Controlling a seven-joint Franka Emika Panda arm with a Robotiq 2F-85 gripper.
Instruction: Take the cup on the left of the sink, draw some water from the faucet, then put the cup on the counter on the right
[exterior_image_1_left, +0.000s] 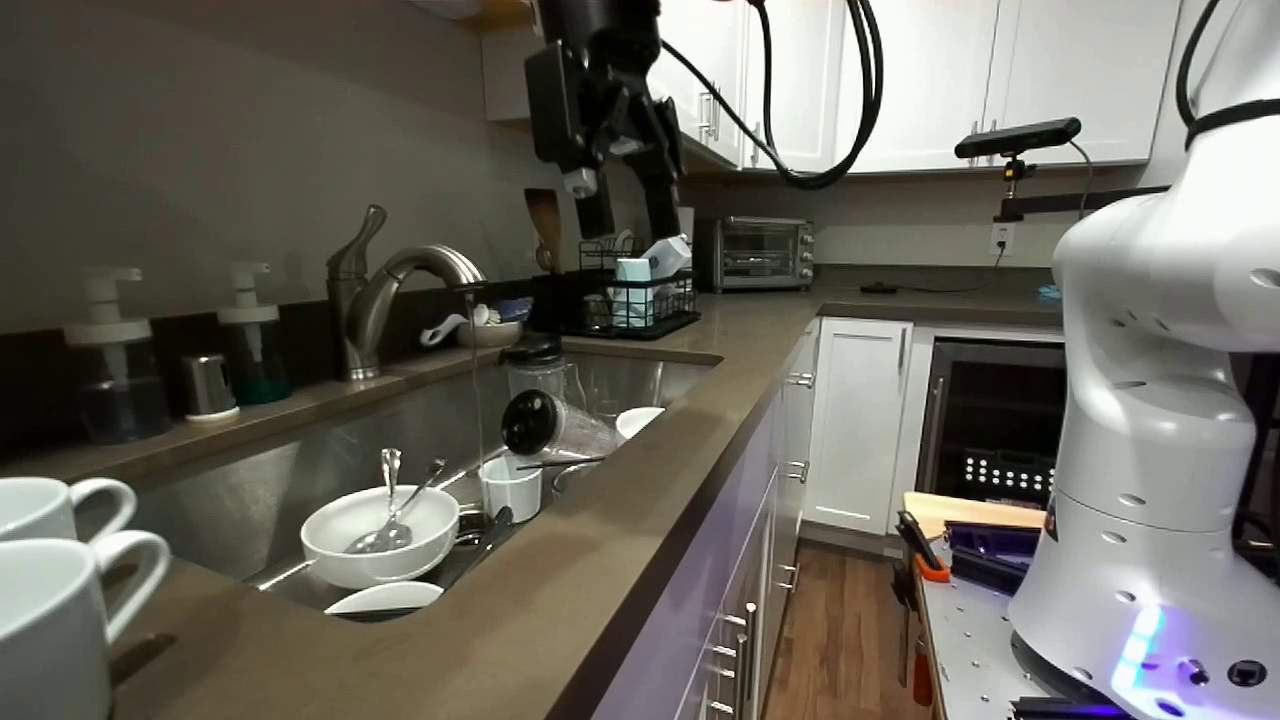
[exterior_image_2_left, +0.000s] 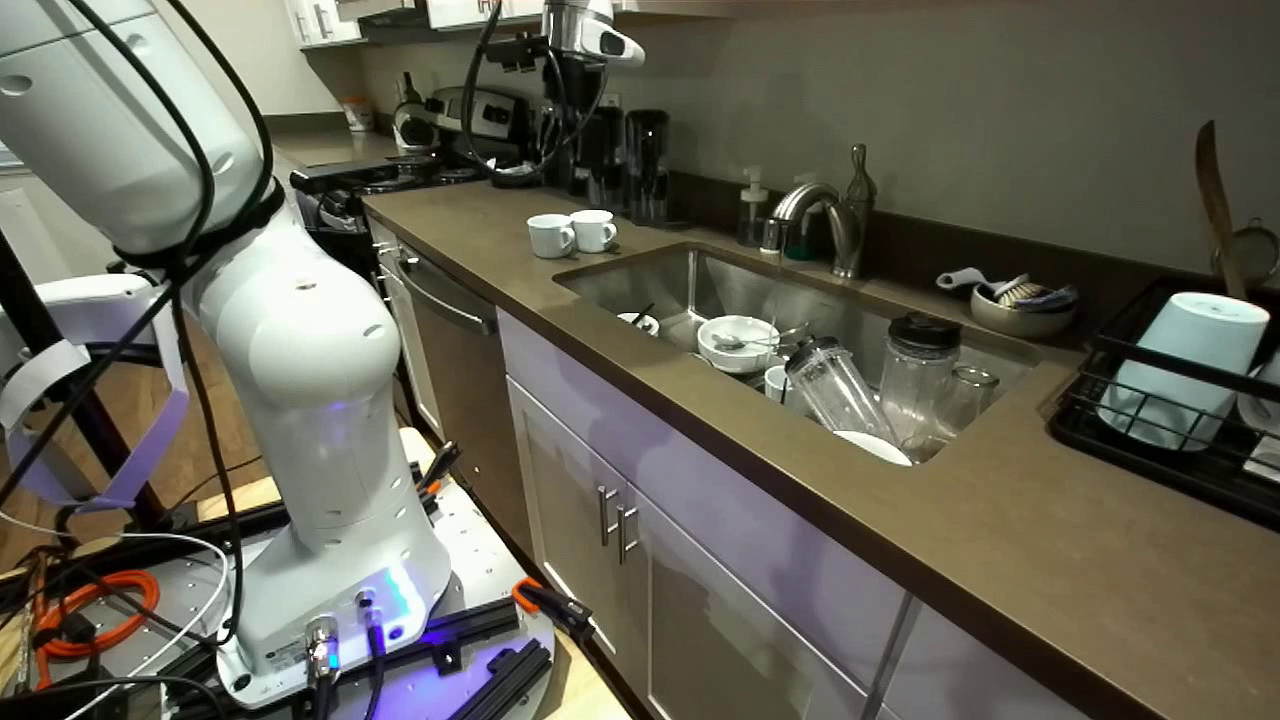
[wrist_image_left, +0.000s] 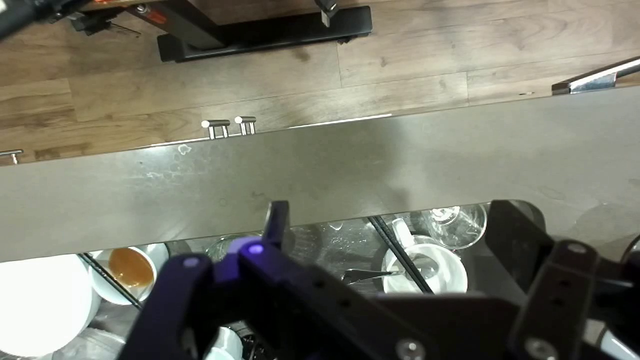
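Hanging high above the counter (exterior_image_1_left: 560, 560), the gripper (exterior_image_1_left: 632, 222) had its fingers (exterior_image_1_left: 661, 205) spread wide. Two alike white mugs (exterior_image_2_left: 551, 238) stood upright, side by side on the counter, just beside the sink's (exterior_image_2_left: 725, 280) left end in an exterior view. Faucet (exterior_image_1_left: 383, 290) running, thin water stream (exterior_image_1_left: 476, 365) falling into the sink. Sink held a white bowl (exterior_image_1_left: 385, 570) with a spoon (exterior_image_1_left: 385, 537), plus two dark-lidded clear jars (exterior_image_2_left: 843, 393), one tilted.

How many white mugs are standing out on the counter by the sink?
2. In an exterior view, both stand just left of the sink: one mug nearer the front of the counter, the other mug nearer the wall. More could be hidden farther back.
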